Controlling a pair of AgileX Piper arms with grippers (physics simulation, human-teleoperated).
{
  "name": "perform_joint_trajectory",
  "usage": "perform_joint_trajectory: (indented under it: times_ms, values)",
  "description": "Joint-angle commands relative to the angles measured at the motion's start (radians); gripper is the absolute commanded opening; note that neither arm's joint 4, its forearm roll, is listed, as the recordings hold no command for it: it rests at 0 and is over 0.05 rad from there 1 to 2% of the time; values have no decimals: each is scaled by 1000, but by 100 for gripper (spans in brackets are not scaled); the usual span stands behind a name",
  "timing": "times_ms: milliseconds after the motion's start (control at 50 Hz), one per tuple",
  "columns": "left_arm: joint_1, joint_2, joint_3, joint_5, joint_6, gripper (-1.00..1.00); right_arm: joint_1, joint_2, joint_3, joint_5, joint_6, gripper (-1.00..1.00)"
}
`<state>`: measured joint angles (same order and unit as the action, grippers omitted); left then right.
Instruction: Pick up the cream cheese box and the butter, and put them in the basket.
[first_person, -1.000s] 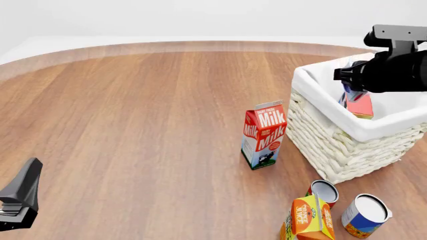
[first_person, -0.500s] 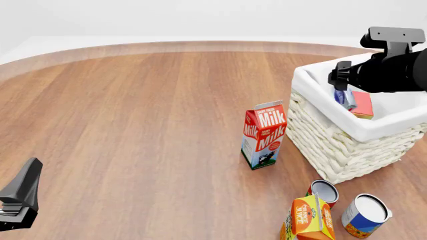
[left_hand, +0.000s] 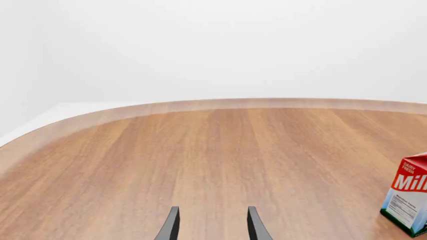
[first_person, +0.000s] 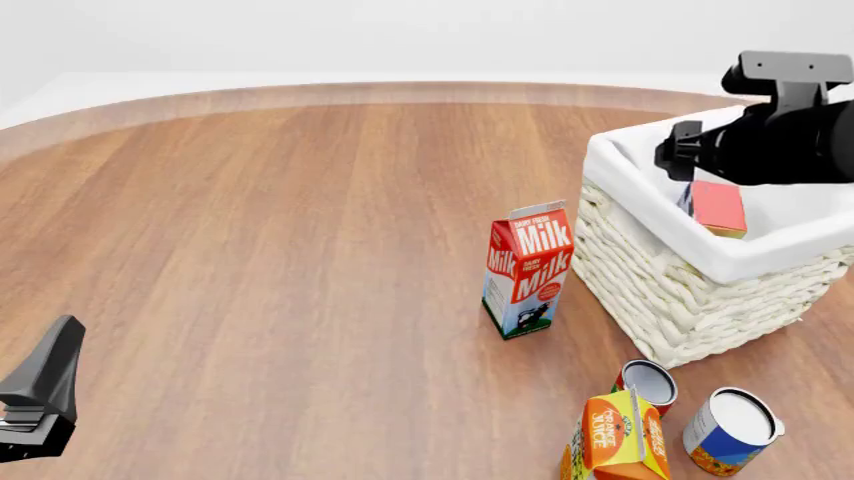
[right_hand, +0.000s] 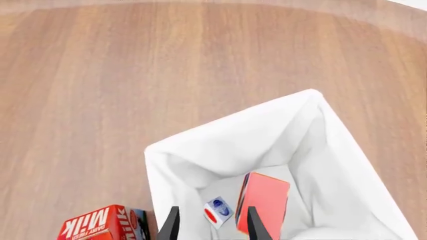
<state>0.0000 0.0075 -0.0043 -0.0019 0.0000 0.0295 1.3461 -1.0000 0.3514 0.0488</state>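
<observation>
The butter (right_hand: 262, 202) and cream cheese box (right_hand: 217, 210) lie inside the basket (first_person: 641, 265). Right gripper (right_hand: 208, 226) hangs above, jaws apart, empty. Left gripper (left_hand: 209, 226), jaws apart, sits over bare worktop (first_person: 267, 220).

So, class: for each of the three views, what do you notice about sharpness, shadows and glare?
Front view: sharp throughout, only a faint soft shadow beside the milk carton. Left wrist view: crisp, evenly lit table, no glare. Right wrist view: the basket liner shows gentle shading in its folds; nothing is blurred.

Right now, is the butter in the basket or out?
In. The butter lies inside the basket on its white liner, beside the cream cheese box.
</observation>
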Motion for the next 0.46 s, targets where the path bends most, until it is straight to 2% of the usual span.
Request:
perform_joint_trajectory:
  times_ms: [20,180,280,460]
  values:
    - [0,0,0,0,0,100,19,-39,-1,23,-23,100]
    - [0,0,0,0,0,100,74,-65,-30,61,-65,100]
    - [0,0,0,0,0,100,138,-76,-74,89,-82,100]
    - [0,0,0,0,0,100,277,-92,-259,192,-146,100]
